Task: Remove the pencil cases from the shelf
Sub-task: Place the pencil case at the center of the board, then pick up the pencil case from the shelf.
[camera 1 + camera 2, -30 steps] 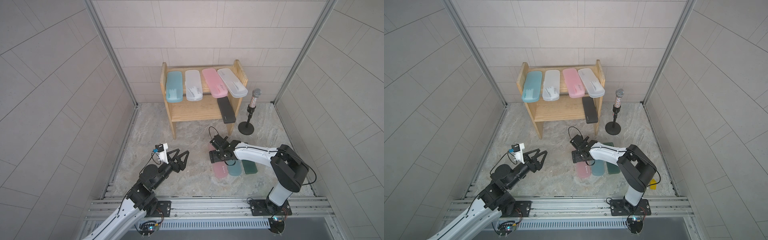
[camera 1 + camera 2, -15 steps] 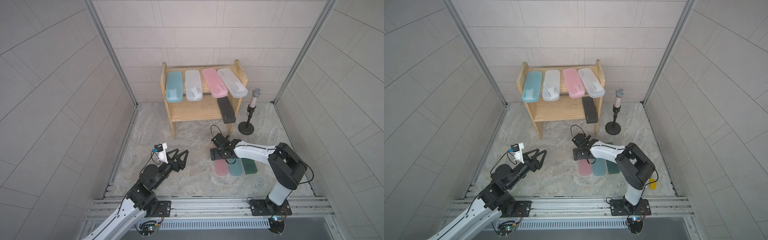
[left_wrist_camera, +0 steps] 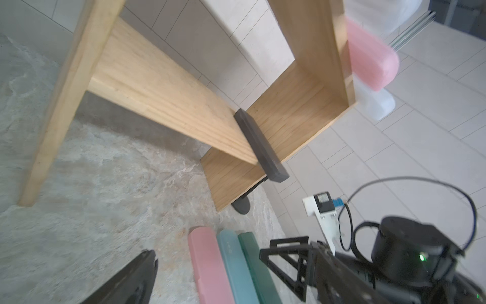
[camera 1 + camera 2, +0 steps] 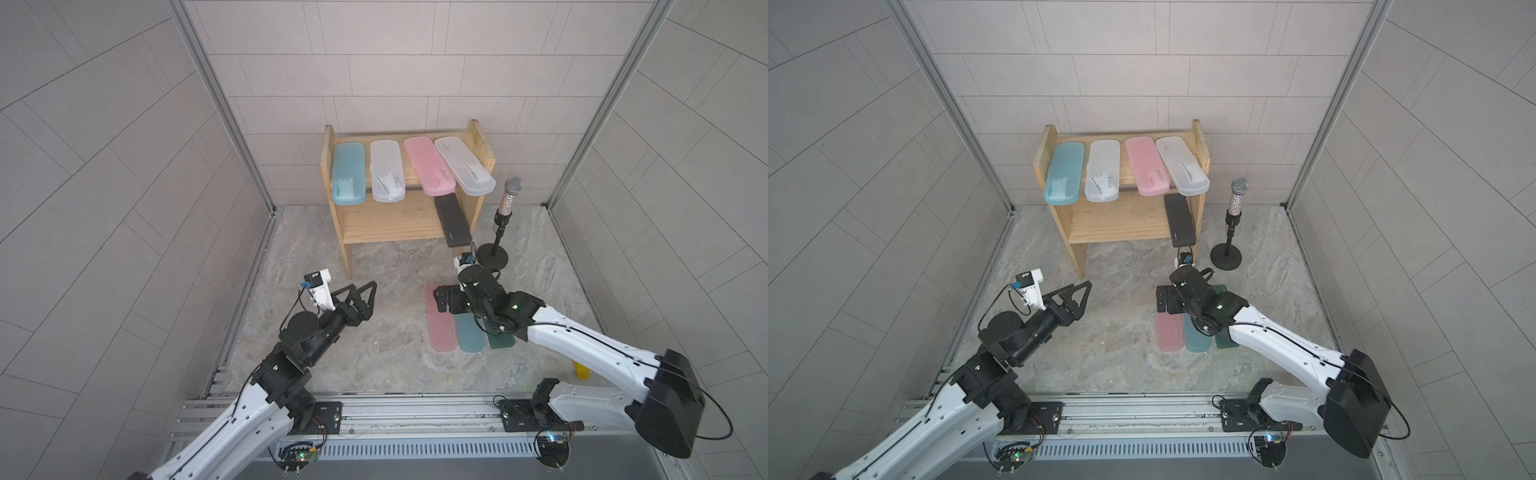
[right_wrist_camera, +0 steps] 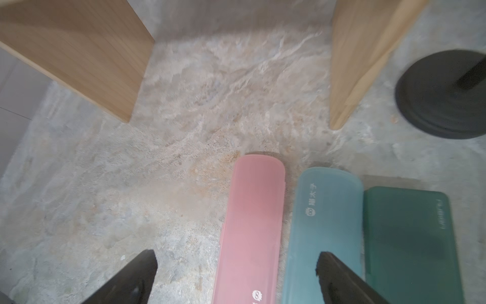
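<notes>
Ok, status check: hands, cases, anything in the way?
Left hand, right hand open, empty. Three cases on floor, five on shelf. Microphone close beside black case.

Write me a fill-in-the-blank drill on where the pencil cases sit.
Pencil cases on the shelf's top tier number ___.
The lone case on its lower tier is ___.
On the floor, between the pink case and the dark green case, lies a ___ one.
The left claw and right claw are both ___.
Missing: four; black; light blue; open.
</notes>
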